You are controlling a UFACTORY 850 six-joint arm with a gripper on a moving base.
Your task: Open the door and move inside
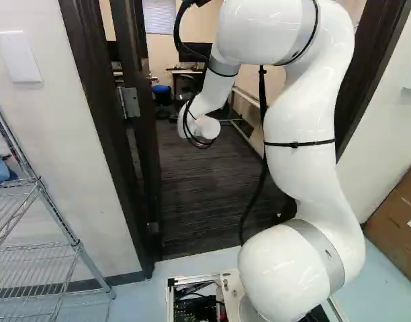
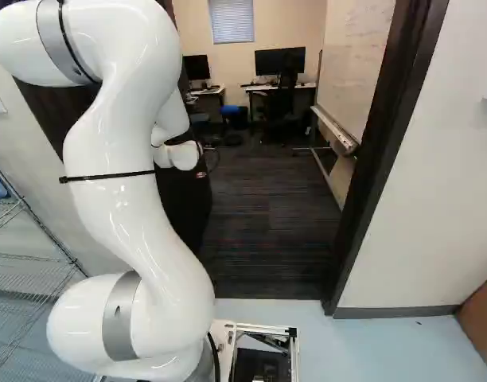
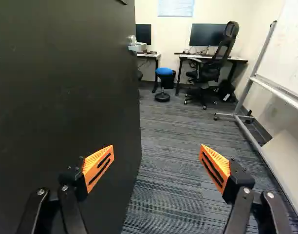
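In the right base view a small part of the gripper shows past the arm's wrist, beside the door. The wrist view shows the gripper open, its orange-padded fingers wide apart with nothing between them. A dark door stands swung into the room, its face behind and beside one finger; whether they touch I cannot tell. Its metal handle is near the free edge, ahead of the gripper. In the left base view the door is seen nearly edge-on, by its hinge. The doorway's dark floor lies beyond the threshold.
The dark door frame bounds the opening opposite the door. A wheeled whiteboard stands along the wall inside. Farther in are desks, an office chair and a blue stool. A wire shelf and a cardboard box flank the doorway outside.
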